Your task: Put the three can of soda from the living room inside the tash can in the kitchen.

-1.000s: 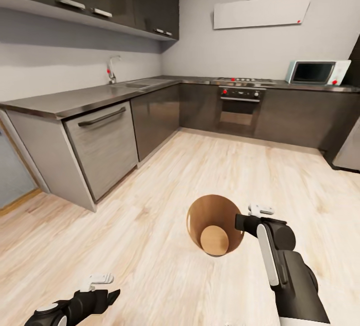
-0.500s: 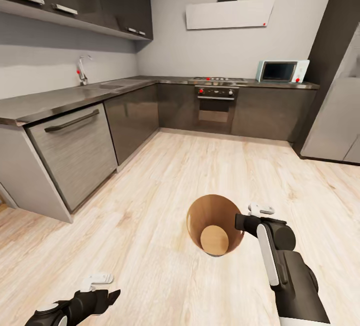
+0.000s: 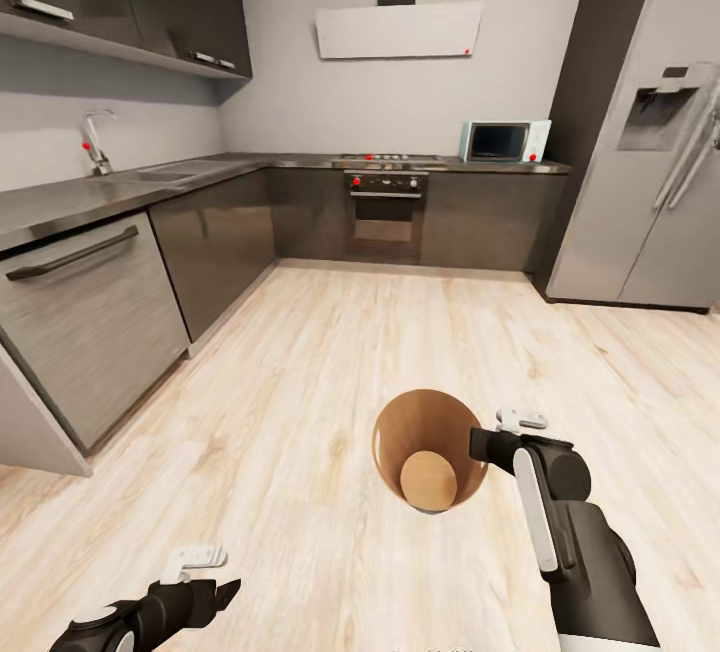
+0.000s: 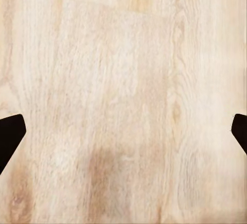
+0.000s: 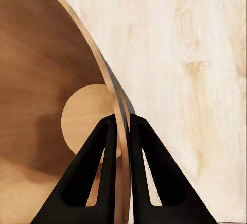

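Note:
The tash can (image 3: 430, 447), a small round bin that is tan inside, hangs just in front of me over the pale kitchen floor. Its bottom (image 3: 429, 480) is bare. My right gripper (image 3: 482, 445) is shut on the bin's near right rim. In the right wrist view its two black fingers (image 5: 105, 147) pinch the thin rim of the tash can (image 5: 46, 80) between them. My left gripper (image 3: 222, 584) stays low at the left, open, with only floor planks between its fingertips (image 4: 9, 131). The cans of soda are out of view.
A grey counter with a sink and a tap (image 3: 95, 142) runs along the left, above a dishwasher front (image 3: 80, 322). An oven (image 3: 385, 202) and a microwave (image 3: 503, 141) stand at the back. A steel fridge (image 3: 650, 202) is at the right. Wood floor (image 3: 330, 362) stretches ahead.
The whole view has swung to the right: the counter and sink slid left and the fridge came into sight. The bin and both arms kept their places in the picture.

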You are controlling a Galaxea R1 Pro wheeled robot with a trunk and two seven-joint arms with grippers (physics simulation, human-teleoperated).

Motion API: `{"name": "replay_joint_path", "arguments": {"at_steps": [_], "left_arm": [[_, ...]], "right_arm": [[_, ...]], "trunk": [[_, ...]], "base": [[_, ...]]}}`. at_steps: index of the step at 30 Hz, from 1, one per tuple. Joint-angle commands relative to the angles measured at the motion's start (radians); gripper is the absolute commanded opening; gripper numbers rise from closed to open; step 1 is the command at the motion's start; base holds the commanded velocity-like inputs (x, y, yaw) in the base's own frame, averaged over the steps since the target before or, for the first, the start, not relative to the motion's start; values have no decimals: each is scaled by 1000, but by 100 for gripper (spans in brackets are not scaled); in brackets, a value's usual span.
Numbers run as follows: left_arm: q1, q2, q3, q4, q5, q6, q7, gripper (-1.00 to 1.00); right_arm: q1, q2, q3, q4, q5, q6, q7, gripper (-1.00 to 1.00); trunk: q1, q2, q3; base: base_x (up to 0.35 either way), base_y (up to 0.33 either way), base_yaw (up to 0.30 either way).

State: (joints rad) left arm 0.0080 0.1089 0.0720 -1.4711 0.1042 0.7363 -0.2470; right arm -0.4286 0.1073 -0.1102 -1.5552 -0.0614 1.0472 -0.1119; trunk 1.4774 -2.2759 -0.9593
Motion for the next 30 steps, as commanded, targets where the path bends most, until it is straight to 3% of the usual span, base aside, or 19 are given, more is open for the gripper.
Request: {"name": "replay_joint_path", "arguments": {"at_steps": [1, 30], "left_arm": [[0, 0, 0, 0, 0, 0, 0, 100], [0, -1, -1, 6, 0, -1, 1, 100]], "right_arm": [[-1, 0, 0, 0, -15, 0, 4, -100], [-1, 0, 0, 1, -15, 0, 4, -100]], "trunk": [[0, 0, 0], [0, 0, 0]], "base": [[0, 0, -281], [0, 0, -281]]}}
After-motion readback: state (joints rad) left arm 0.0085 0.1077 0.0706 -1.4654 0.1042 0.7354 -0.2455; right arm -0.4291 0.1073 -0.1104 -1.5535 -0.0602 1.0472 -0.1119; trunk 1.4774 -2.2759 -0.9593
